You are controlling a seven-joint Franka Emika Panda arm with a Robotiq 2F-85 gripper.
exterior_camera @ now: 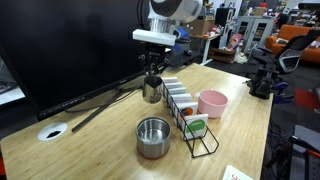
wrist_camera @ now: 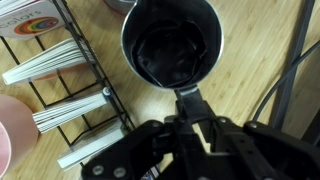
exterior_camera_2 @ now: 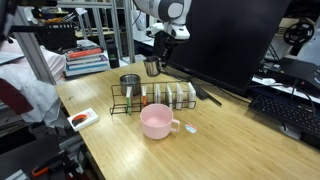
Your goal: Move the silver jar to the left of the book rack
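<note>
The silver jar (exterior_camera: 152,90) is a small metal pitcher with a dark inside. It is beside the far end of the wire book rack (exterior_camera: 192,118), in front of the monitor, and shows in both exterior views (exterior_camera_2: 152,67). My gripper (exterior_camera: 152,66) comes down from above and is shut on the jar's handle. In the wrist view I look down into the jar (wrist_camera: 172,45), with its handle between my jaws (wrist_camera: 190,118). The jar hangs well above the table. The rack (exterior_camera_2: 150,98) holds several thin books.
A round silver tin (exterior_camera: 153,137) stands near the rack's other end (exterior_camera_2: 130,85). A pink mug (exterior_camera: 212,102) sits beside the rack (exterior_camera_2: 155,121). A large black monitor (exterior_camera: 70,45) with splayed stand legs (exterior_camera: 100,105) is behind the jar. A keyboard (exterior_camera_2: 285,110) lies further off.
</note>
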